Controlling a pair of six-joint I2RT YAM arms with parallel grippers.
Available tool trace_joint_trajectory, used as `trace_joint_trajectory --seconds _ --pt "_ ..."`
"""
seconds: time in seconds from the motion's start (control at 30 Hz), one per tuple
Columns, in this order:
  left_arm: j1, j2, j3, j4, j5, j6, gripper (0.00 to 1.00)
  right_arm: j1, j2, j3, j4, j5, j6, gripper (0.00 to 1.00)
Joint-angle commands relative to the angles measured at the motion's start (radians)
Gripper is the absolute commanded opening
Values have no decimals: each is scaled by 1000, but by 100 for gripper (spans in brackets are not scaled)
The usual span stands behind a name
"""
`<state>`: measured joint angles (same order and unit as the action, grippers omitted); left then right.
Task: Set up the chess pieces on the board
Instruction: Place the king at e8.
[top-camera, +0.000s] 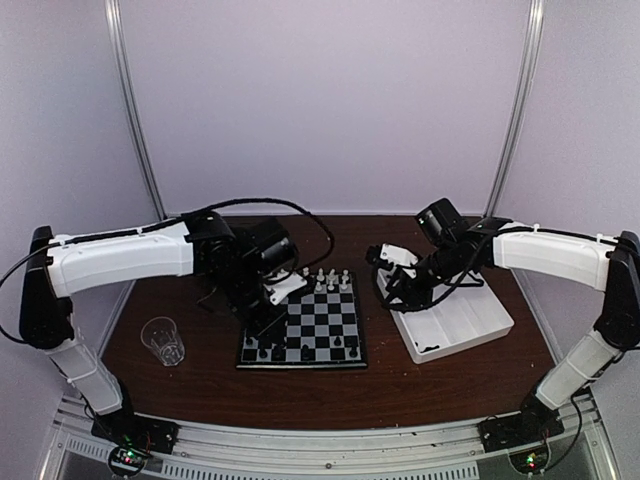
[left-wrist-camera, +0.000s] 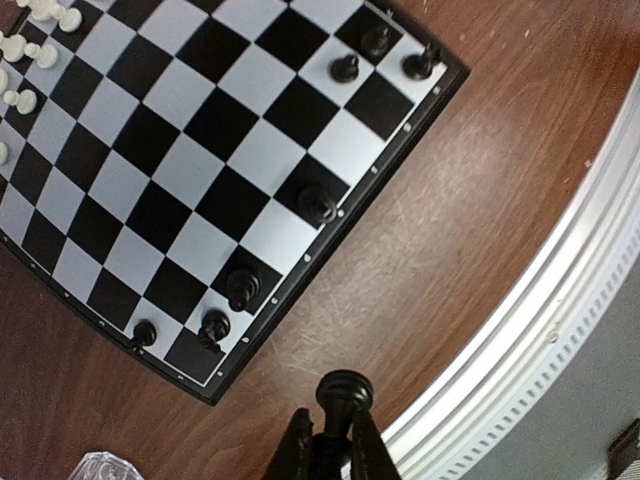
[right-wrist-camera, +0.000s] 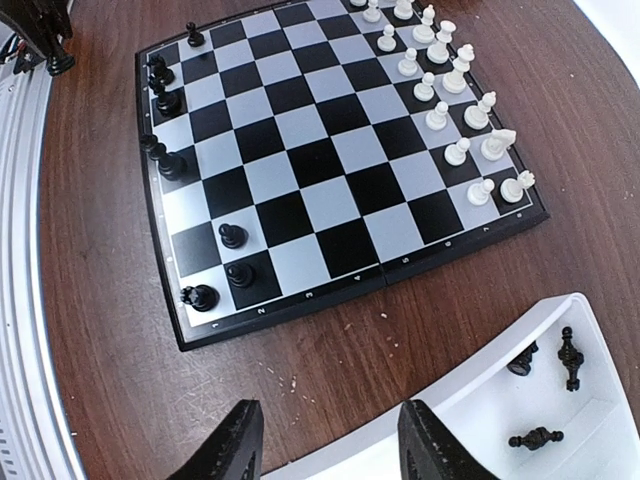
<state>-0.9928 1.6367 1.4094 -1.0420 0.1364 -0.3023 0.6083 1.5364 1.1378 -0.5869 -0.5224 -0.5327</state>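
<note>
The board lies mid-table, with white chess pieces along its far rows and black ones scattered on its near rows. My left gripper hangs over bare wood just off the board's near-left corner. It is shut on the stem of a black chess piece. In the top view that gripper sits by the board's left edge. My right gripper is open and holds nothing. It hovers over the strip of table between the board and the white tray. Three black pieces lie in the tray.
A clear plastic cup stands left of the board. The white compartmented tray sits to the right. A white metal rail runs along the table's near edge, close to my left gripper. Pale crumbs dot the wood by the board.
</note>
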Motion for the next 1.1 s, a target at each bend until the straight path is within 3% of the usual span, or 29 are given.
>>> trace_joint_trajectory --seconds 0.0,0.27,1.07 --pt "-39 67 40 -97 -121 73 5 -20 -41 -20 37 50 -20 50" --pt "-67 140 55 -42 -193 79 5 -27 -29 -24 42 42 -20 50" --pt "-67 306 103 50 -201 94 6 -36 -22 -32 41 33 -15 52"
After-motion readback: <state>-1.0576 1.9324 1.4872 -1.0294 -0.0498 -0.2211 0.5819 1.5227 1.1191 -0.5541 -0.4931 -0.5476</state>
